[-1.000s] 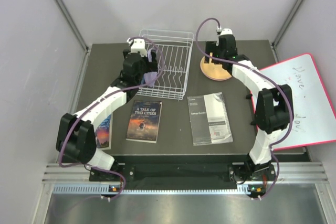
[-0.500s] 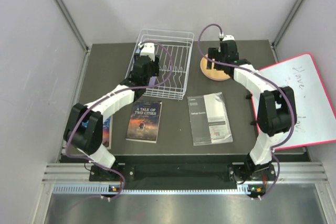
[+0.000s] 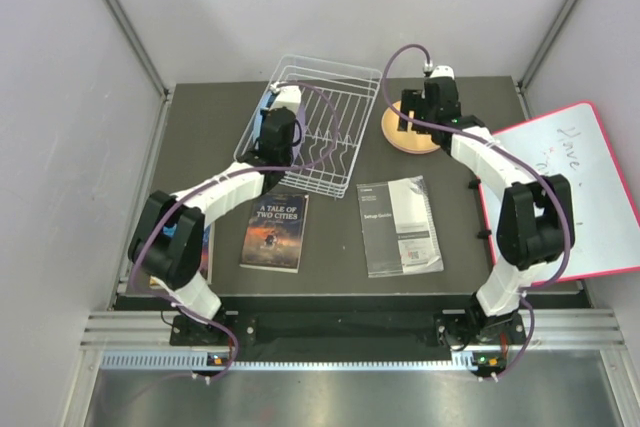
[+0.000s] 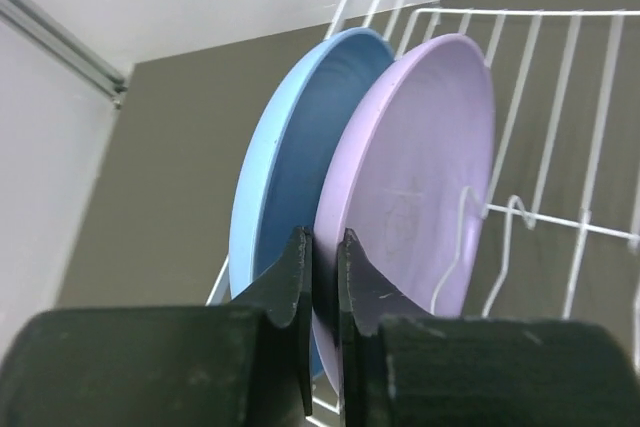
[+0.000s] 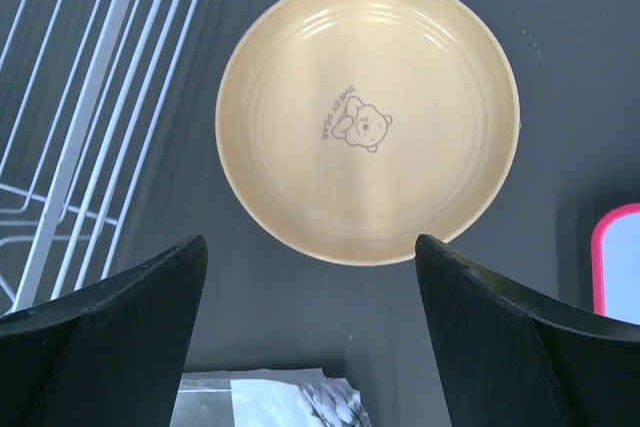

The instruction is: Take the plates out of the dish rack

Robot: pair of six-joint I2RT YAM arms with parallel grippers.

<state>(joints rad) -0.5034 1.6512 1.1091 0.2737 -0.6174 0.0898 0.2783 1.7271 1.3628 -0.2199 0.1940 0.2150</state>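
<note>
Left wrist view is the good one here. We see the left end effector (image 4: pixel 322 247) closed down to a thin gap, and the lower rim of the lilac plate (image 4: pixel 420 187) runs right into that gap, so we'd call it pinched on that plate. The lilac plate stands on edge in the dish rack (image 3: pixel 335 137), with the light blue plate (image 4: pixel 275 177) upright just behind it, at the rack's left end.

On the other side, the right end effector (image 5: pixel 310 242) hangs wide open above the orange-tan plate (image 5: pixel 367 67), gripping nothing. That plate lies flat on the counter (image 3: pixel 200 147) just right of the rack, with a little bear print in the middle.

Closer to the arm bases there's a paperback (image 3: pixel 274 231) and a booklet (image 3: pixel 400 225) lying flat, and a pink-edged whiteboard (image 3: pixel 590 197) off to the right.
</note>
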